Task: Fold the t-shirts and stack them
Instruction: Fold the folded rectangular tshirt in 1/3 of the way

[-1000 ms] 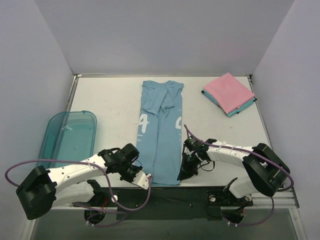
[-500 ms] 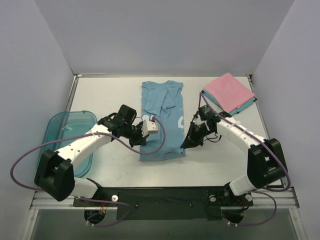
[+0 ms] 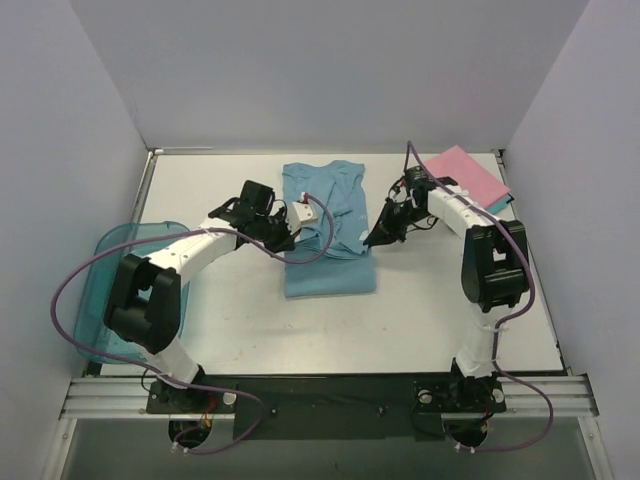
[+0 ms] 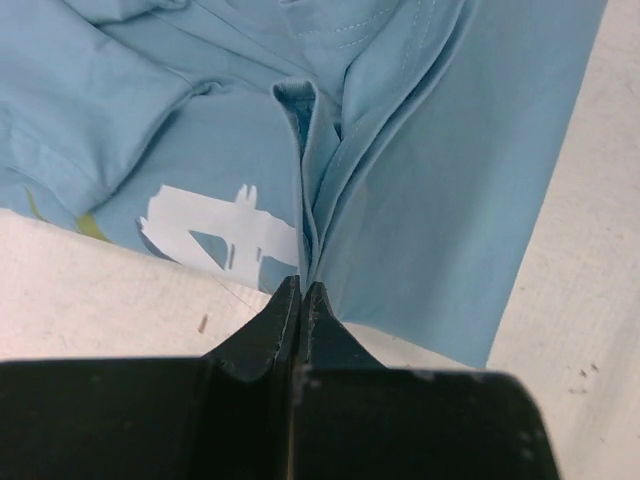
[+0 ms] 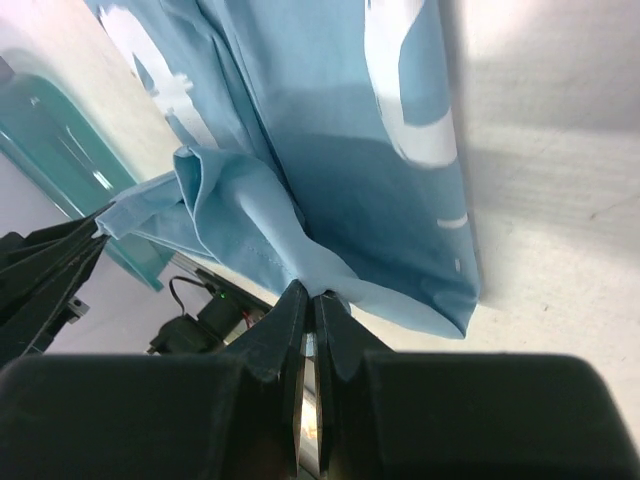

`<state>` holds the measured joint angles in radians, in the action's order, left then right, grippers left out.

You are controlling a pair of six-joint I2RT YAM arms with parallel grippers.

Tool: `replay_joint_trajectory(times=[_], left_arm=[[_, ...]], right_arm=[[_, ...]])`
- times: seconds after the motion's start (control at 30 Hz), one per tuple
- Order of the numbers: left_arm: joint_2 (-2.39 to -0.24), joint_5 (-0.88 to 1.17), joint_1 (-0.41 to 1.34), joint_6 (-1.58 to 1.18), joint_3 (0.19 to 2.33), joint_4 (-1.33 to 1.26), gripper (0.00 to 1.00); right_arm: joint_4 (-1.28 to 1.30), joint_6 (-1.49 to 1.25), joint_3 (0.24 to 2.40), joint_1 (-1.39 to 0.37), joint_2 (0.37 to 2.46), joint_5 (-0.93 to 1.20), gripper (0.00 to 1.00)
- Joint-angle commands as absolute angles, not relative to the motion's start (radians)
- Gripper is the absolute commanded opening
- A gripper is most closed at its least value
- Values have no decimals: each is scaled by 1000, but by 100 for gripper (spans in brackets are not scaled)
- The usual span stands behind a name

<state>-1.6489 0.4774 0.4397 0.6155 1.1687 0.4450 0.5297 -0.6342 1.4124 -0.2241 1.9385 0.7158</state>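
The light blue t-shirt (image 3: 330,270), soft cloth with white print, lies in the middle of the pale table (image 3: 430,300), its near part doubled over in loose wrinkles. The 2 grippers, left gripper (image 4: 302,290) and right gripper (image 5: 308,295), are each pressed together on a bunched edge of it. A flat folded pink t-shirt (image 3: 462,178) lies far right. A translucent teal plastic bin (image 3: 98,275) sits on the left, partly covered by the left arm.

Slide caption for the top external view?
Left gripper and right gripper pinch the light blue t-shirt by its hem, doubled toward the collar.
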Motion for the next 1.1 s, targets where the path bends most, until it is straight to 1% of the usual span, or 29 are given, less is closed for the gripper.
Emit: replay_joint_trajectory(times=[0.0, 0.2, 0.53, 0.63, 1.07], left_arm=[[-1713, 476, 440, 632, 1239, 328, 0], [-1775, 446, 423, 629, 1282, 301, 0], [-1816, 362, 411, 637, 1290, 230, 0], [-1824, 388, 413, 646, 1284, 210, 0], [-1856, 390, 423, 669, 1279, 146, 0]], right_arm=[[603, -611, 1519, -198, 2006, 749, 0], [604, -614, 1618, -184, 2091, 762, 0], [609, -627, 1707, -176, 2181, 765, 0], [609, -632, 1700, -172, 2174, 744, 0], [614, -638, 1680, -150, 2171, 673, 0]])
